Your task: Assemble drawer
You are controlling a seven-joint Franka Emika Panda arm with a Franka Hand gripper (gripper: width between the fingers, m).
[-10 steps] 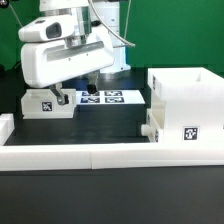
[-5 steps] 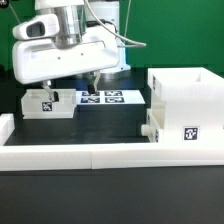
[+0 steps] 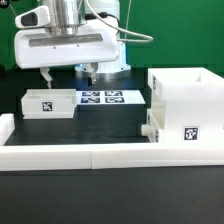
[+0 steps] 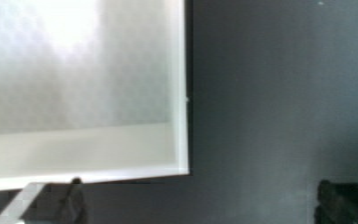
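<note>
While fingers (image 3: 90, 72) hang spread, empty, white open-top tray (image 3: 58, 106) sits below, tagged front; boxy housing (image 3: 190, 105) well apart.

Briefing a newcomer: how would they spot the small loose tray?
Find the tall white housing on the exterior view's right, then cross the marker board to its other side. The small tray sits there under the gripper: low, open-topped, one tag on its front.
</note>
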